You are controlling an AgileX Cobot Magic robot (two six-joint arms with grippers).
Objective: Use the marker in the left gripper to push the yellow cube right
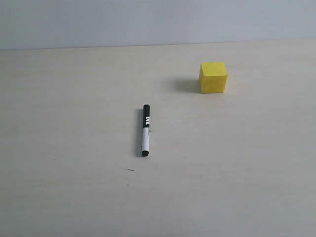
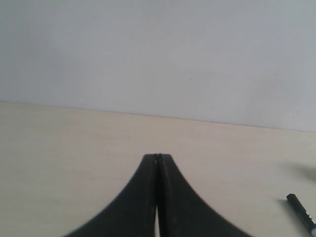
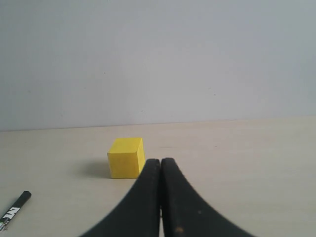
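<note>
Soft even light; faint shadow left of the yellow cube [image 1: 213, 78]; wrist-view foregrounds perhaps blurred.

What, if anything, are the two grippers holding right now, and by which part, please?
Nothing is held. The left gripper and the right gripper are both shut and empty; the marker lies loose on the table, apart from the yellow cube.

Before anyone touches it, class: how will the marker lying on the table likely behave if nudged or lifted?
The marker is a slim round barrel lying flat, so a sideways nudge would probably roll it. It looks straight and rigid, so likely stiff and light.
</note>
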